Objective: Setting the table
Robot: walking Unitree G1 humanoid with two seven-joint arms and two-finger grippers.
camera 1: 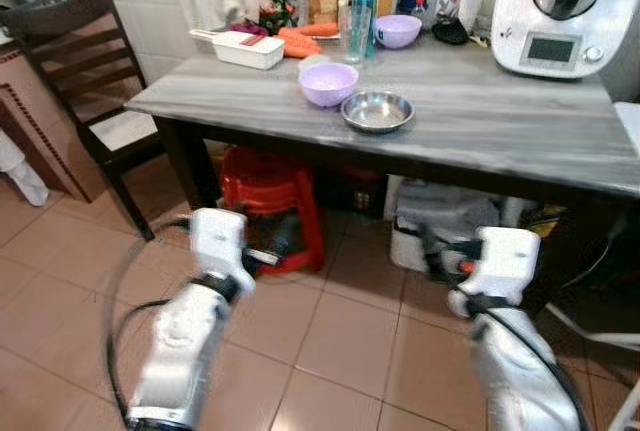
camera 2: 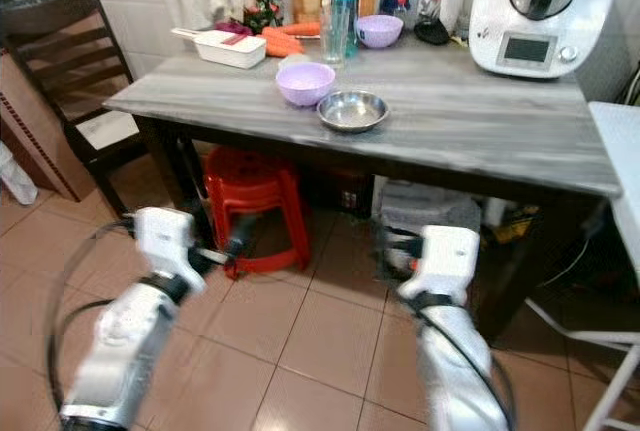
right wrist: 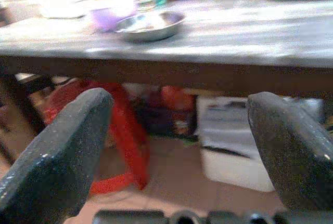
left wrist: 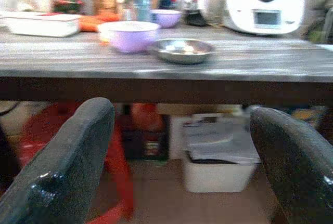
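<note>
Both black two-fingered grippers, left gripper (camera 1: 262, 256) and right gripper (camera 1: 437, 251), hang spread wide and empty in front of the grey wood-grain table (camera 1: 480, 126), round steel bowl (camera 1: 377, 111) up ahead, probably slightly nearer the right.

You're looking at a table (camera 1: 500, 121) with a grey, streaked wood-grain top on dark brown legs, carrying a lilac bowl (camera 1: 328, 83) beside a shiny silver steel bowl (camera 1: 377, 111), and a second lilac bowl (camera 1: 398, 31) at the far edge next to a teal-capped bottle (camera 1: 362, 11) and orange carrots (camera 1: 300, 41). At far right you have a white appliance (camera 1: 555, 21) with a steel jug, at left a dark brown chair (camera 1: 75, 51). Under the table sits a red stool (camera 1: 275, 201) on terracotta floor tiles (camera 1: 340, 351).
</note>
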